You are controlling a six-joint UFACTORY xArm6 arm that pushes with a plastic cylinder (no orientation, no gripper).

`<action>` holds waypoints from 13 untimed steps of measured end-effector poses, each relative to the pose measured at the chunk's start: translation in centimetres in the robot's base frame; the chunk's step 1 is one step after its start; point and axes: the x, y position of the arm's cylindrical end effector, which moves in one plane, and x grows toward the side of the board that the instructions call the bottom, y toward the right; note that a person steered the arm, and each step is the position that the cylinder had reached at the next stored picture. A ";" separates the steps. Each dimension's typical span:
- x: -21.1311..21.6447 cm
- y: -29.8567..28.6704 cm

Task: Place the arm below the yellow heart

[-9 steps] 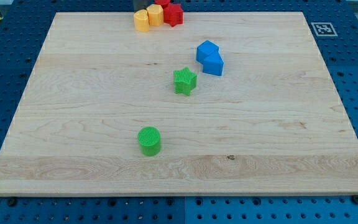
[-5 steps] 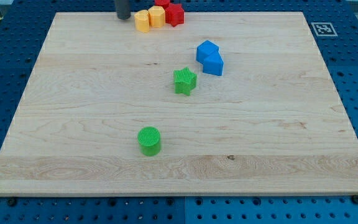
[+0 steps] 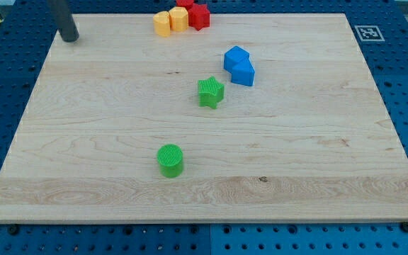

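Note:
Two yellow blocks sit at the view's top edge of the wooden board: the left one (image 3: 161, 23) looks heart-shaped, the right one (image 3: 178, 18) touches it. Red blocks (image 3: 198, 15) sit just to their right. My tip (image 3: 69, 39) is at the board's top left corner, well to the view's left of the yellow blocks and slightly lower, touching no block.
Two blue blocks (image 3: 239, 66) touch each other right of centre. A green star (image 3: 210, 92) lies just below and left of them. A green cylinder (image 3: 170, 160) stands lower down. A printed marker (image 3: 368, 32) is at the top right corner.
My tip has moved steadily to the view's left and slightly down, from right beside the yellow blocks to the board's top left corner. No block has moved.

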 end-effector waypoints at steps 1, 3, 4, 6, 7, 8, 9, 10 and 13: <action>1.2 -1.7; 5.1 -3.0; 5.4 -3.2; 5.5 -3.3; 5.5 -3.2; 5.5 -3.1; 5.5 -2.2; 5.5 -1.7; 5.5 -1.3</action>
